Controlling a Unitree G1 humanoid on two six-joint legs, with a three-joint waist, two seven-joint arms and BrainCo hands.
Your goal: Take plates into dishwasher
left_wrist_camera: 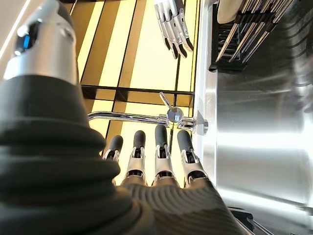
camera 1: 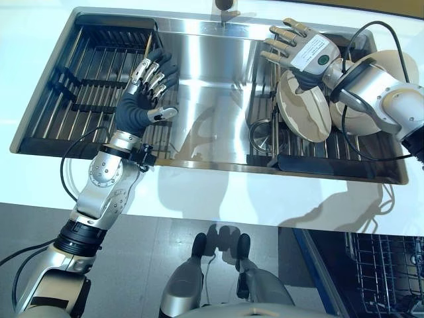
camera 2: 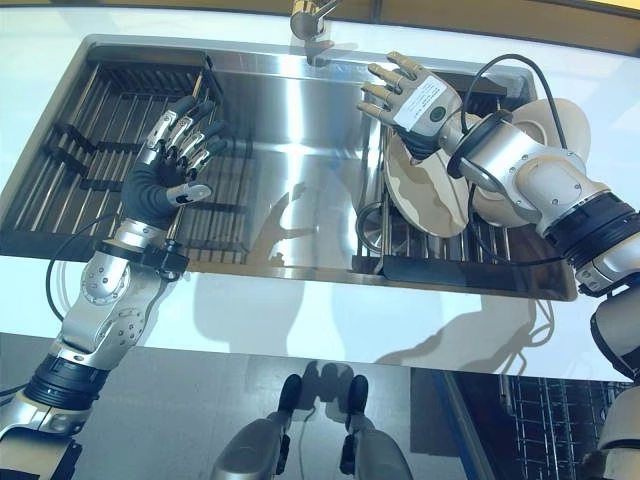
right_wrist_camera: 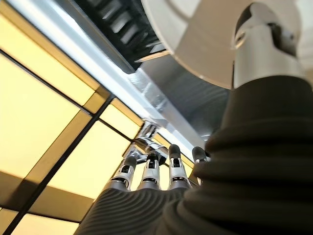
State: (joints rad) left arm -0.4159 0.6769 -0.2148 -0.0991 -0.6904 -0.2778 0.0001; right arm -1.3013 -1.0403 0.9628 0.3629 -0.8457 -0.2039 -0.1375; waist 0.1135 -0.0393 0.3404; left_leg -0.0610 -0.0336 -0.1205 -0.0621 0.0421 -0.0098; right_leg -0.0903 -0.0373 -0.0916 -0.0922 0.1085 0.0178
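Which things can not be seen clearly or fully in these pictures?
- Rear plate: mostly hidden behind the right arm in both eye views.
- Front plate: its top edge is covered by the right hand.
- Dishwasher rack: cut off by the corner of the picture.
- Faucet: cut off by the top edge; clearer in the left wrist view.

From where I stand, nothing here can be read. The right hand [camera 1: 311,52], upper right of the frame, carries a white label with a dark round mark on its back, but any print on it is too small to make out.
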